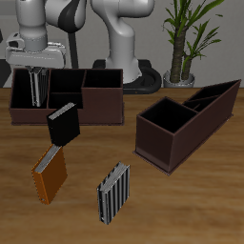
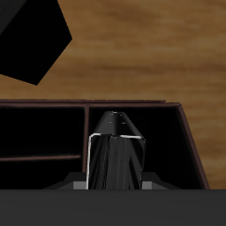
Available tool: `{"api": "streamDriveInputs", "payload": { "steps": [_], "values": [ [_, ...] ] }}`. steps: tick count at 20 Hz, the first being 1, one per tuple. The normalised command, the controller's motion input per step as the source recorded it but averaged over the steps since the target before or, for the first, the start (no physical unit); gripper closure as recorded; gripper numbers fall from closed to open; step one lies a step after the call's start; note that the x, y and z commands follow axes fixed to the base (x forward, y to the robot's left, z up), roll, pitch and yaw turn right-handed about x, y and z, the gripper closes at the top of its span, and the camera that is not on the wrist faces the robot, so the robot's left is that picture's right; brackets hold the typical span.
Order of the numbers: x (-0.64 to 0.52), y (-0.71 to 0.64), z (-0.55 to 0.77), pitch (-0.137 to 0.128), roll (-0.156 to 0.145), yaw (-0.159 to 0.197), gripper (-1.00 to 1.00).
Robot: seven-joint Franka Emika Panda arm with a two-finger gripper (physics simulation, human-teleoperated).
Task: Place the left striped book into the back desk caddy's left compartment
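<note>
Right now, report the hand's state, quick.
Hand: shut on the striped book, holding it upright over the left compartment of the back desk caddy.

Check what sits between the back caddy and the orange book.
A black book, just in front of the back caddy; the orange book lies nearer the table's front edge. Exterior view shows it.

Two desk caddies on bench: back desk caddy (image 1: pixel 67 95), slanted-divider caddy (image 1: pixel 186 122). Four books: one striped book (image 1: pixel 38 88) upright in jaws, one striped (image 1: pixel 114 193), one black (image 1: pixel 62 123), one orange (image 1: pixel 49 172). One potted plant (image 1: pixel 186 38).
</note>
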Motion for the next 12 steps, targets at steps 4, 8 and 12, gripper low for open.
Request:
{"api": "streamDriveInputs", "payload": {
  "steps": [4, 8, 12],
  "values": [
    [0.03, 0.03, -0.13, 0.023, 0.002, -0.006, 1.00],
    [0.08, 0.05, -0.15, 0.031, 0.005, -0.007, 1.00],
    [0.03, 0.01, -0.09, 0.007, 0.001, 0.000, 1.00]
  ]
}}
